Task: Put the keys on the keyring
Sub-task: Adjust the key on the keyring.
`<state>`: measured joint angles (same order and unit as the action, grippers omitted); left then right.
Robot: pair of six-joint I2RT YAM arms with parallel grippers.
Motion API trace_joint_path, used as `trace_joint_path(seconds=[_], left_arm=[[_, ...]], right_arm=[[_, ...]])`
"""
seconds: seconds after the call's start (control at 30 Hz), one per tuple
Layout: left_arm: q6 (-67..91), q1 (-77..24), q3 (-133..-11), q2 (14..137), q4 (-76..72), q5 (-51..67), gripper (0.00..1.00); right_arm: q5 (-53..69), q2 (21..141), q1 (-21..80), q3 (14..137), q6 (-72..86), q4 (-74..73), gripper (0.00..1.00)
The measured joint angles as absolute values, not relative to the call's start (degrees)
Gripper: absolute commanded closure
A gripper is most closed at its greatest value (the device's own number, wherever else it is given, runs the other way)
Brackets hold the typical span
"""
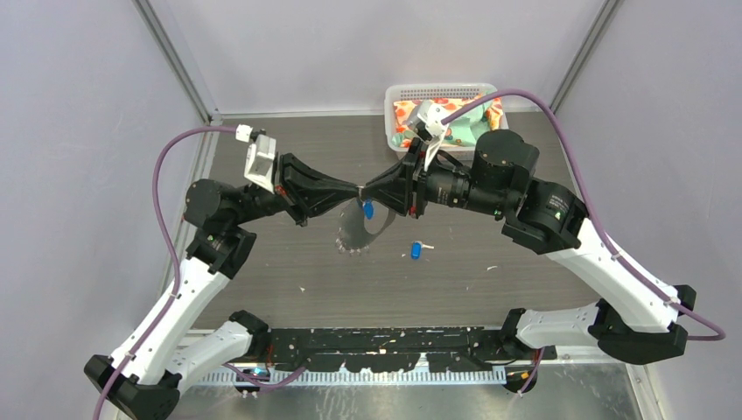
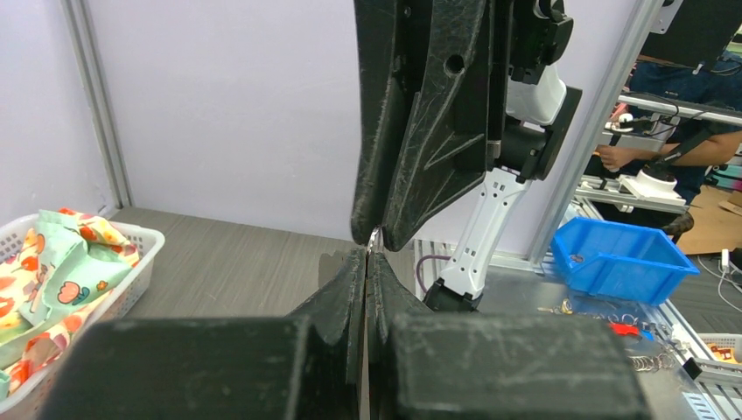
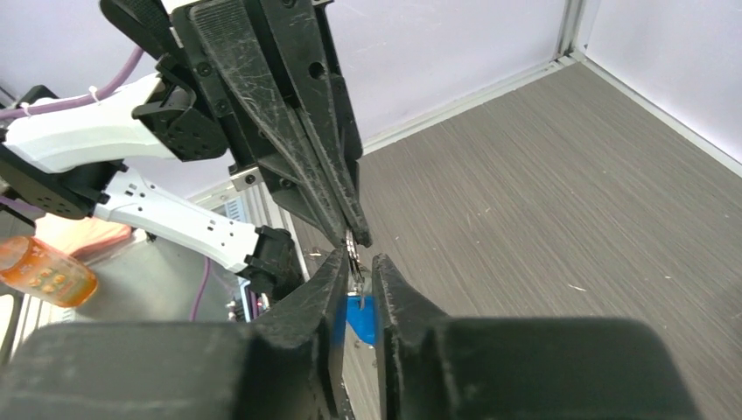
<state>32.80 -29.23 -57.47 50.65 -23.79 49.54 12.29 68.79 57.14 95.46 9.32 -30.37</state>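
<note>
Over on the left, the left fingers [image 1: 353,189] are pressed tight together, tip to tip with the other arm's above the middle of the surface [image 1: 289,262]. The right wrist view shows what they hold: the thin wire of the keyring [image 1: 350,232], pinched at its top. The rest of the loop hangs down beneath them, its lower edge well above the surface.

Just right of that pinch, one blue key [image 1: 367,210] dangles against the keyring, right under the meeting fingertips. Whether it's threaded onto the wire is impossible to tell.

Now the right fingers [image 1: 374,189]. They reach in from the keyring's right side with only a narrow gap between them. The wire and the key's blue head sit in that slot. Whether they're actually gripping or just straddling can't be made out.

Further right and nearer the arm bases, the second key [image 1: 416,250] lies flat on the surface, apart from the keyring. Beyond the keyring, at the far edge, sits a white basket [image 1: 437,88] with patterned cloth in it.
</note>
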Motion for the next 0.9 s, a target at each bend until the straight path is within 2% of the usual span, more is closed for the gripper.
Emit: trace_joint_path(seconds=[0.13, 0.17, 0.23, 0.33, 0.4, 0.5, 0.63, 0.77, 0.9], left_arm=[[32.8, -29.2, -57.5, 50.9, -23.8, 49.6, 1.0], [32.8, -29.2, -57.5, 50.9, -23.8, 49.5, 1.0], [32.8, -29.2, -57.5, 51.0, -23.7, 49.5, 1.0], [32.8, -29.1, -57.5, 51.2, -23.3, 49.6, 0.98], [32.8, -29.1, -57.5, 51.4, -23.2, 50.0, 0.81], [31.6, -29.1, -57.5, 51.5, -22.7, 51.6, 0.65], [28.6, -29.1, -57.6, 51.6, -20.1, 57.0, 0.54], [23.3, -29.1, -58.7, 52.8, -15.0, 65.1, 0.53], [15.9, -29.1, -60.8, 54.3, -6.7, 70.8, 0.58]], right_arm=[[13.2, 69.0, 57.1, 95.5, 9.2, -30.2, 0.82], [13.4, 69.1, 57.1, 95.5, 9.2, -30.2, 0.85], [13.7, 69.4, 57.1, 95.5, 9.2, -30.2, 0.97], [13.8, 69.8, 57.1, 95.5, 8.7, -30.6, 0.99], [13.8, 70.1, 57.0, 96.2, 8.5, -31.7, 0.99], [14.0, 71.2, 56.8, 98.5, 8.2, -35.3, 0.99], [15.7, 73.6, 56.5, 102.8, 7.6, -42.1, 0.99], [19.7, 77.2, 56.4, 107.7, 6.5, -49.5, 0.99], [24.3, 81.1, 56.4, 112.5, 5.6, -55.7, 0.99]])
